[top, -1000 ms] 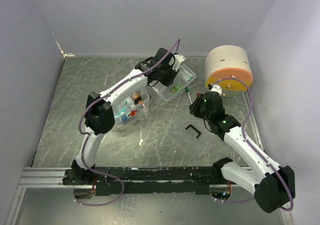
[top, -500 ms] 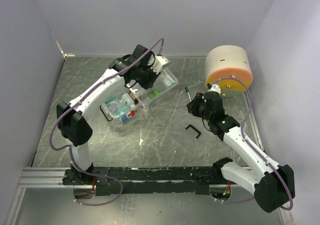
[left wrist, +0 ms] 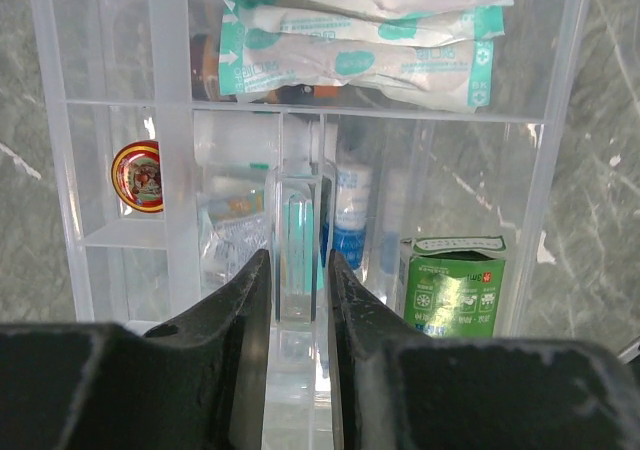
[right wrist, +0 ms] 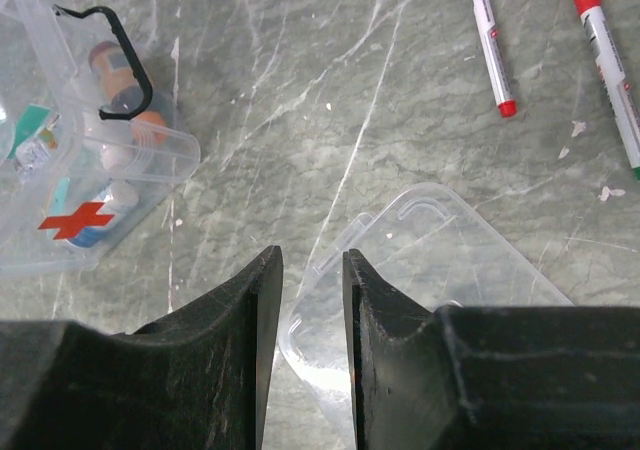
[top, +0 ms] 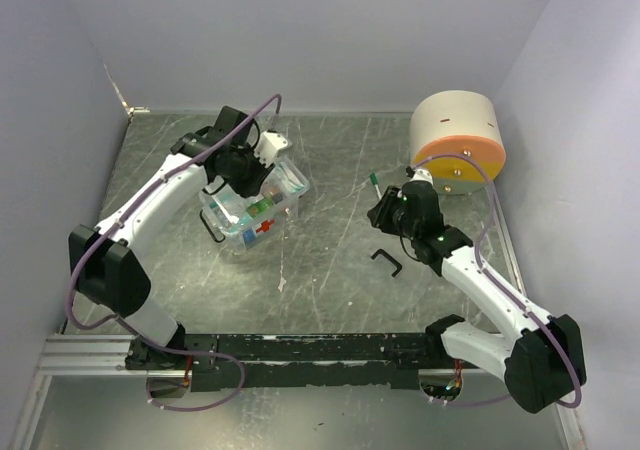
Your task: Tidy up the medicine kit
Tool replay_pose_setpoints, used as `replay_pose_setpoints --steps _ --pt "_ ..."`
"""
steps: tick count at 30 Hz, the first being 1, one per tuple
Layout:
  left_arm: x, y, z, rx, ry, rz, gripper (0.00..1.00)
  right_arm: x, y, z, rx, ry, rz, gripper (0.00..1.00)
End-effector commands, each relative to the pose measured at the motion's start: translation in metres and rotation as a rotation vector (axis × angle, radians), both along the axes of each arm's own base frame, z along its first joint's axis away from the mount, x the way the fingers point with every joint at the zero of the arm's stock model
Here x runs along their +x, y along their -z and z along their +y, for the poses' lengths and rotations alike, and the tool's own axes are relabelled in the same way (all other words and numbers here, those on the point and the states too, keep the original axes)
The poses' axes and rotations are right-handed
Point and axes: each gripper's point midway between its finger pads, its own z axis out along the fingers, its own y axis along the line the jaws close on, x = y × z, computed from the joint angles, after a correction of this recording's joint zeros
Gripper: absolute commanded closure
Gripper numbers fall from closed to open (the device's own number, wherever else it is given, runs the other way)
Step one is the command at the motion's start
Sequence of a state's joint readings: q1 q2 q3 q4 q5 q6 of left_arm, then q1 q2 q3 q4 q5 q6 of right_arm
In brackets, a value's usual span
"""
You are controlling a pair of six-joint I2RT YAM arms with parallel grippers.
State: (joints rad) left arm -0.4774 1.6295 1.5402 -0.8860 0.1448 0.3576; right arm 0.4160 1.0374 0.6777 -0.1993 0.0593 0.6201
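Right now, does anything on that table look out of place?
Yes: the clear lid with its black U-shaped handle lies loose on the table, apart from the medicine kit. The clear lid is off, lying below the right gripper, and two markers lie loose beyond it.

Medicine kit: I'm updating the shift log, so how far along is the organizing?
Nearly done: the kit box is filled, and the tray insert is loaded with plasters and a green carton. In hand: the left gripper, jaws shut on the tray's centre tab, holds it over the box; the right gripper holds nothing. Left: seat the tray, close the lid.
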Motion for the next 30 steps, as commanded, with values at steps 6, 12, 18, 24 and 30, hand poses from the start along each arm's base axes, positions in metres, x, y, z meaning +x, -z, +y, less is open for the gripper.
replay_pose_setpoints --steps 6,12,18,24,30 --pt "0.001 0.008 0.016 -0.042 0.115 -0.023 0.78 0.016 -0.018 0.013 0.013 -0.046 -0.043 0.69" --pt "0.011 0.015 0.02 -0.048 0.128 -0.025 0.78 0.02 -0.016 0.017 0.022 -0.052 -0.038 0.69" --pt "0.026 0.037 0.024 0.001 0.091 -0.005 0.76 0.022 -0.012 0.02 0.031 -0.054 -0.032 0.69" --pt "0.032 0.046 0.034 0.041 0.05 -0.029 0.78 0.021 -0.014 0.019 0.029 -0.056 -0.038 0.69" --pt "0.025 0.051 0.038 0.048 0.039 0.005 0.79 0.021 -0.012 0.02 0.025 -0.062 -0.029 0.69"
